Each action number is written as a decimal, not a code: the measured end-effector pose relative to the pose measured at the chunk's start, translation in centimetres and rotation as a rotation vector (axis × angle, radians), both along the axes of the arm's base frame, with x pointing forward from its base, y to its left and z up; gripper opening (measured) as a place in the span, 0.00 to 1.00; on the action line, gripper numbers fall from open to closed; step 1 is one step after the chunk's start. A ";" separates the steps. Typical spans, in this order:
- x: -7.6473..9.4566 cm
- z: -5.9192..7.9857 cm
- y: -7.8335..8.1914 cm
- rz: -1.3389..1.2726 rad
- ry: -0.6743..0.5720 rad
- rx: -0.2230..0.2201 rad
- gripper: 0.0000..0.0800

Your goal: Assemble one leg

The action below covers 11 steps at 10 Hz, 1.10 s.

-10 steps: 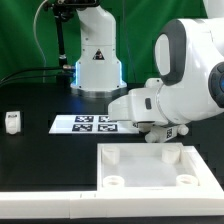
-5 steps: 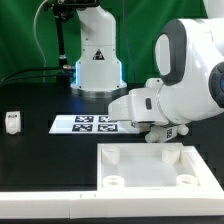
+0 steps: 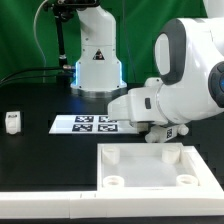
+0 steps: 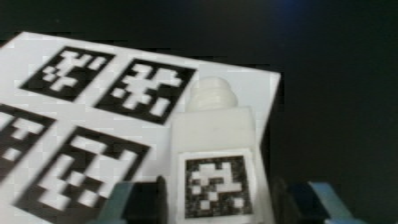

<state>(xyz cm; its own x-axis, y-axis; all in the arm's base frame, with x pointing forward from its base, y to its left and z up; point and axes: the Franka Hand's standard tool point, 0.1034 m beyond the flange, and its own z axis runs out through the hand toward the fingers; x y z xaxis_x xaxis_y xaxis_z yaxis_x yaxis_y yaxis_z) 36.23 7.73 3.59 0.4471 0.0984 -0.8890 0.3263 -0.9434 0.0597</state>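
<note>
In the wrist view a white leg (image 4: pixel 214 140) with a black-and-white tag on its side lies flat on the black table, its narrow end resting over the edge of the marker board (image 4: pixel 98 110). My gripper (image 4: pixel 224 205) is closed on the leg, with one blue finger against each side of the leg's tagged end. In the exterior view the arm's hand (image 3: pixel 150 105) is low over the table just behind the white panel and partly hides this leg. A second small leg (image 3: pixel 11 122) lies at the exterior view's far left.
The large white square panel (image 3: pixel 150 150) with raised rim and round corner sockets lies at the front. The marker board (image 3: pixel 85 123) lies in the middle. The robot base (image 3: pixel 97 60) stands at the back.
</note>
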 end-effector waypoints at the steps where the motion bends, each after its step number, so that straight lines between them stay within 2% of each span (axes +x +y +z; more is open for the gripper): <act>1: 1.9 2.3 -1.1 -0.028 0.009 0.002 0.35; 2: 3.3 4.4 -1.8 -0.063 0.005 -0.006 0.35; 3: 4.1 5.2 -2.2 -0.065 0.001 0.000 0.35; 4: 5.2 4.9 -2.5 -0.044 -0.064 0.034 0.35; 6: 5.8 4.6 -2.2 -0.035 -0.205 0.078 0.35; 8: 6.2 5.1 -2.0 -0.028 -0.342 0.124 0.35; 9: 7.3 6.9 -1.5 -0.092 -0.363 0.172 0.35; 10: 11.0 8.9 -1.8 -0.133 -0.488 0.236 0.35; 11: 13.2 10.2 -2.7 -0.115 -0.623 0.284 0.35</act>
<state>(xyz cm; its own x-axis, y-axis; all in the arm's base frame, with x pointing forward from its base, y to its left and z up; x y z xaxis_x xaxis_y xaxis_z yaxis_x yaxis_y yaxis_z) 49.44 5.03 13.80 0.8874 0.2106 -0.4100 0.2083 -0.9767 -0.0508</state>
